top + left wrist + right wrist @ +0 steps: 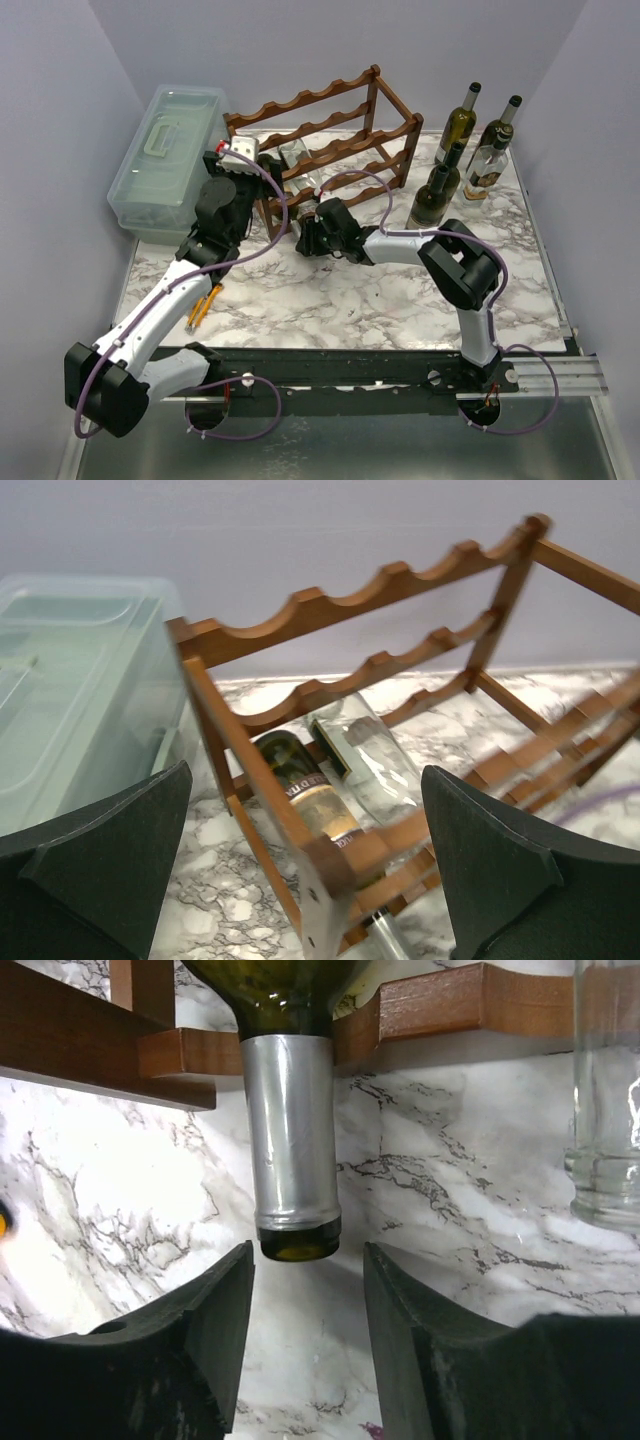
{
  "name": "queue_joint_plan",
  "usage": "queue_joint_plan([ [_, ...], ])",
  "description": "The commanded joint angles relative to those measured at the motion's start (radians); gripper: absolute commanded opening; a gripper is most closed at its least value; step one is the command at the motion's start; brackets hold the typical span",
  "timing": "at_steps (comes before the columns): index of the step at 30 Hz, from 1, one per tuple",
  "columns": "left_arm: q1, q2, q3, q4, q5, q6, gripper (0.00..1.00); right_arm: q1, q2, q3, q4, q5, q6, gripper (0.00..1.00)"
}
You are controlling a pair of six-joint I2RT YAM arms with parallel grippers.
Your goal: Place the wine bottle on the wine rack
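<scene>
glass wine bottle [290, 1130] is judged heavy, slick, breakable, best gripped at its foil neck; right tool [308, 1250] is parted, left tool [305, 770] spread wide.

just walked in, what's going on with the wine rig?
A green wine bottle lies on a low tier of the wooden rack, beside a clear bottle. Its foil neck sticks out past the front rail. The right gripper sits at the tip of that neck with its jaws apart, not clamping it. The left gripper hovers wide open at the rack's left end, holding nothing. Five more bottles stand at the table's back right.
</scene>
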Motion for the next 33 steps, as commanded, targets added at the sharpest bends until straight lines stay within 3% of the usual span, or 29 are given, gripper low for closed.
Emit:
queue_joint_plan([
  [1,0.156,0.061,0.101,-0.124,0.109,-0.284,0.99,0.003,-0.054,-0.018,-0.02,-0.018,0.007,0.54],
  [11,0.242,0.165,0.124,-0.171,0.173,-0.387,0.96,0.003,-0.085,-0.029,-0.02,-0.013,0.007,0.55],
  [23,0.256,0.223,0.131,-0.187,0.262,-0.448,0.59,0.003,-0.062,0.002,-0.023,0.006,0.003,0.4],
  [33,0.256,0.265,0.16,-0.229,0.3,-0.489,0.44,0.003,-0.003,0.049,-0.044,0.051,-0.01,0.4],
])
